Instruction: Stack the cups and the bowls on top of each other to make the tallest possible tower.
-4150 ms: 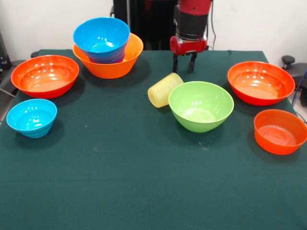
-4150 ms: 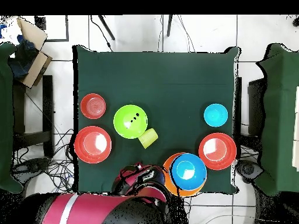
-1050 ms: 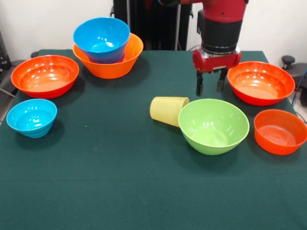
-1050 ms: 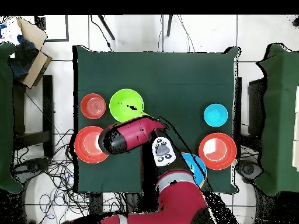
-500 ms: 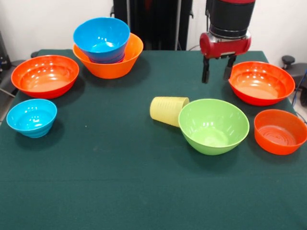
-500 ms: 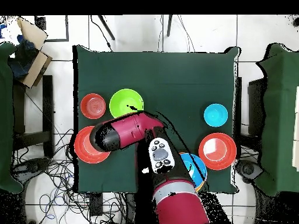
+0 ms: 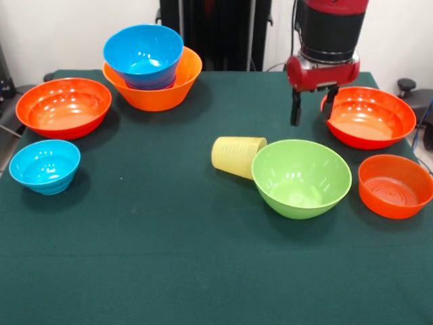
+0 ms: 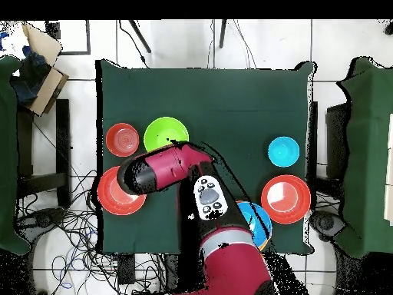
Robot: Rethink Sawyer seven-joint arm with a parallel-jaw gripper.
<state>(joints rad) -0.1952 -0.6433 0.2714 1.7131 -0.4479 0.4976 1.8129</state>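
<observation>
Nearest you and below the end effector [image 7: 312, 110] on the table [image 7: 169, 264], the lime green bowl [image 7: 301, 177] sits with the pale-yellow cup [image 7: 237, 157] tipped on its side, touching its rim. Your end effector has just slid sideways toward the large red-orange bowl [image 7: 369, 116], fingers spread and empty, one finger now at that bowl's rim, but the lime green bowl looks like your next pick. Far off across the table, the tower [image 7: 153, 68] waits: blue bowl nested in the light-orange one.

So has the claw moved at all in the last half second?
Yes. In the front view the claw has shifted slightly right and down, closer to the red-orange bowl's rim.
</observation>
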